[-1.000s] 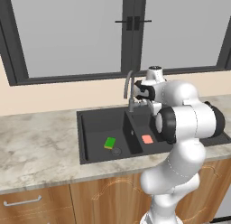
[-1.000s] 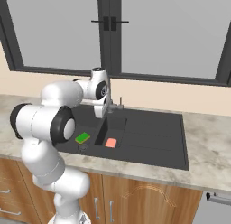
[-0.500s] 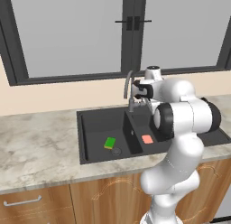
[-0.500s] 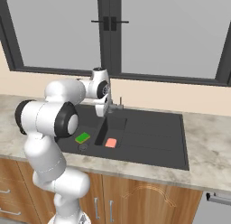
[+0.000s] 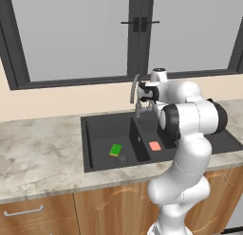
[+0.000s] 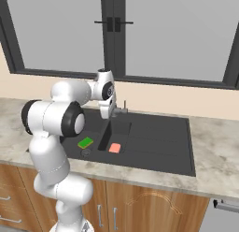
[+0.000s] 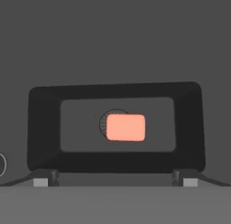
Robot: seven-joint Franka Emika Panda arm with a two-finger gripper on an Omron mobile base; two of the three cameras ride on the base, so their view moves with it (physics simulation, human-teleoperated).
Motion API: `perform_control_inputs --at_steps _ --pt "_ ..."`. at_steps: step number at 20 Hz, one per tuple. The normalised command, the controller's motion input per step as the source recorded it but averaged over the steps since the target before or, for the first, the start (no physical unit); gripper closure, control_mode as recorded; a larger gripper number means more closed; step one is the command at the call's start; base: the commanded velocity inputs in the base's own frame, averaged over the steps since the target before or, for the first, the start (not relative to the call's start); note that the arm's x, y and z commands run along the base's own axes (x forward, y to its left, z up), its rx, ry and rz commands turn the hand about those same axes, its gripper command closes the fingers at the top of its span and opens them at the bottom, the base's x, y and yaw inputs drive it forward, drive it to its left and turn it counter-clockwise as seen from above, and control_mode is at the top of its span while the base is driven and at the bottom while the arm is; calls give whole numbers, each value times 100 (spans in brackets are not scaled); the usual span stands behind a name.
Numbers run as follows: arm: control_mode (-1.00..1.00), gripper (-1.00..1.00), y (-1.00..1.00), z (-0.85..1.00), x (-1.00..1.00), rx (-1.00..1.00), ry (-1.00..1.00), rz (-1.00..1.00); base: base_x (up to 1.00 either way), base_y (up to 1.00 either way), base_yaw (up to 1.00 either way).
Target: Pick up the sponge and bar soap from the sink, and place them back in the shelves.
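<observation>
Gripper [image 7: 115,182] spread wide, poised above the sink [image 5: 95,156]. Soap [image 7: 126,127] centred below, likely first; sponge [image 5: 115,149] waits in the neighbouring basin.

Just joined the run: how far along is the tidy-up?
Nothing is done: the sponge and the bar soap both lie in the sink. In hand: the open hand hangs empty over the soap. Left: grasp and shelve both.

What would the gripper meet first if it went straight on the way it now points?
Most likely the bar soap: the open gripper points down into a basin of the sink, and the soap lies near the middle of its line, partly over the drain. How far below it lies is unclear.
</observation>
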Motion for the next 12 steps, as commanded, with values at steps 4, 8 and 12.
perform_control_inputs --at_steps 4,8,12 --pt "-100 -100 0 -12 16 0 0 0 0 0 0" --pt "-100 -100 0 -11 12 0 0 0 0 0 0" --pt "-100 -100 -2 -7 5 0 0 0 0 0 0"
